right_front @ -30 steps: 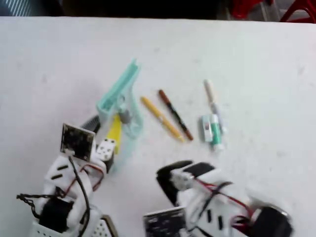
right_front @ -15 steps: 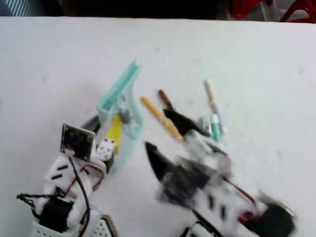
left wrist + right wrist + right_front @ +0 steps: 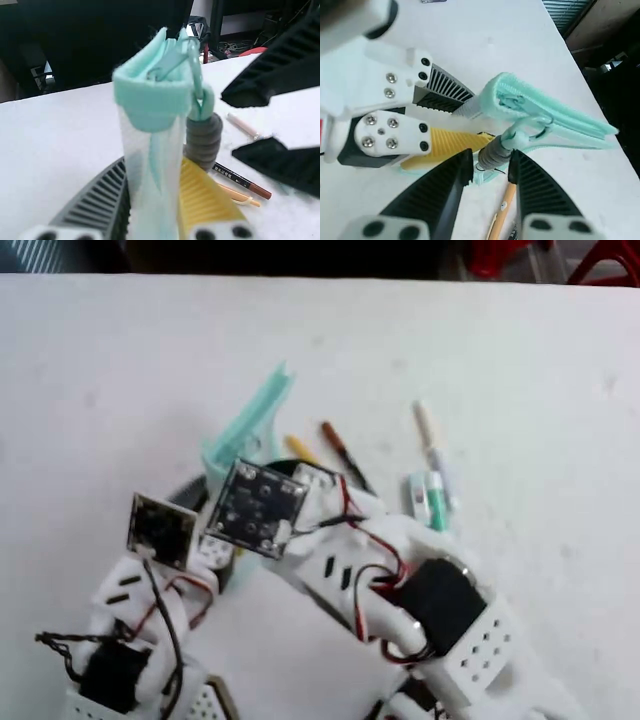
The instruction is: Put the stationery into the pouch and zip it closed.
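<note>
A mint-green pouch (image 3: 245,425) stands on edge, and my left gripper (image 3: 152,172) is shut on its lower end between a grey ribbed finger (image 3: 445,90) and a yellow finger (image 3: 442,147). A grey zipper pull (image 3: 492,152) hangs from the pouch (image 3: 547,117). My right gripper (image 3: 491,160) is open, one black finger on each side of that pull. In the left wrist view those black fingers (image 3: 272,87) stand apart beside the pouch (image 3: 150,125). On the table lie a yellow pen (image 3: 300,450), a brown pen (image 3: 345,458) and white and green pens (image 3: 432,480).
The right arm's body and camera board (image 3: 258,508) lie across the table's middle, covering part of the pouch and the yellow pen. The left arm (image 3: 140,610) sits at the near left. Bare white table (image 3: 480,350) spreads behind and to the right.
The right arm has swung from the table's near edge forward and left to the pouch, its fingers now around the zipper pull. The left arm has kept holding the pouch.
</note>
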Available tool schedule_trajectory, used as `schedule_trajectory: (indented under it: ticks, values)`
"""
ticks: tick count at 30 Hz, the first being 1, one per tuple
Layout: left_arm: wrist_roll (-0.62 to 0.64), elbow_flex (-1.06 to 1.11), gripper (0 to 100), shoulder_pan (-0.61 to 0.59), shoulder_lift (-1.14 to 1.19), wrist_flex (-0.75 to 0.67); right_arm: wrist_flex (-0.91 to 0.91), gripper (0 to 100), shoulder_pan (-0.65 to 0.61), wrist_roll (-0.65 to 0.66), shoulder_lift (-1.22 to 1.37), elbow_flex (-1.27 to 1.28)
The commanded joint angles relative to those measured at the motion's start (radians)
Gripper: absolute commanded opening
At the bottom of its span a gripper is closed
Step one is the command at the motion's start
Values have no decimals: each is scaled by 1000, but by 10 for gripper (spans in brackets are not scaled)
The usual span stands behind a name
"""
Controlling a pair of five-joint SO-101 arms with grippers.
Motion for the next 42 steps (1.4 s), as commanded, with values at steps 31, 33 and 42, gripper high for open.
schedule_trajectory:
  ticks: [31,33,42]
  values:
    - [-9,14,60,15,7,25,-371,57,-16,-157,-13,250]
    - [-9,14,61,19,7,26,-369,12,-8,-157,-13,238]
    - [34,-54,289,18,7,98,-364,17,76,-157,-15,235]
